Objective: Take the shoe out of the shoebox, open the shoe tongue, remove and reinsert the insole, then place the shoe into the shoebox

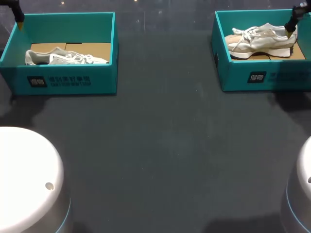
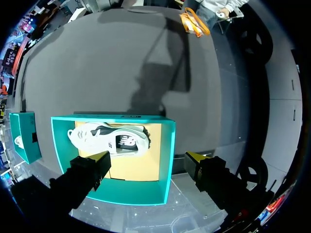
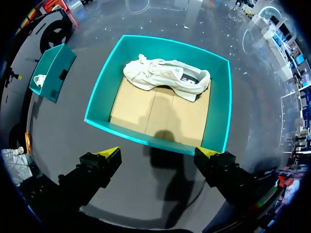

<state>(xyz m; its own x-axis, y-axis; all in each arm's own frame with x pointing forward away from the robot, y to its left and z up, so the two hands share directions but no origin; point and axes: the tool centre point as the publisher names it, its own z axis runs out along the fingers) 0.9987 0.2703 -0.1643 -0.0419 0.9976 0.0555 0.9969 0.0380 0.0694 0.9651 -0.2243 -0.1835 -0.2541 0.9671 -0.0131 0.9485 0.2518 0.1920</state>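
White domed bases of our two arms, the left base [image 1: 24, 179] and the right base [image 1: 303, 194], sit at the near edge of the dark grey table [image 1: 160, 145]. Both arms reach out to its far corners. Our left arm hangs over the outer far corner of the left shoebox [image 1: 68, 80], a teal box with a cardboard floor, and its wrist looks straight down into it. The left gripper [image 2: 148, 159] is spread wide, holds nothing and touches nothing. One yellow tip hangs over a corner of the cardboard floor and the other hangs outside a side wall. The left shoe [image 2: 109, 138], pale with white laces, lies ahead of that gripper against the box's opposite wall, well apart from both fingers. Our right arm hangs in the same downward pose over the near side of the right shoebox [image 1: 262, 75]. The right gripper [image 3: 159, 154] is also spread wide and empty, with both tips just outside one wall of the box. The right shoe [image 3: 167, 77], cream and beige, stands on its sole ahead of it, along the wall opposite the gripper. Each shoe lies inside its own box.
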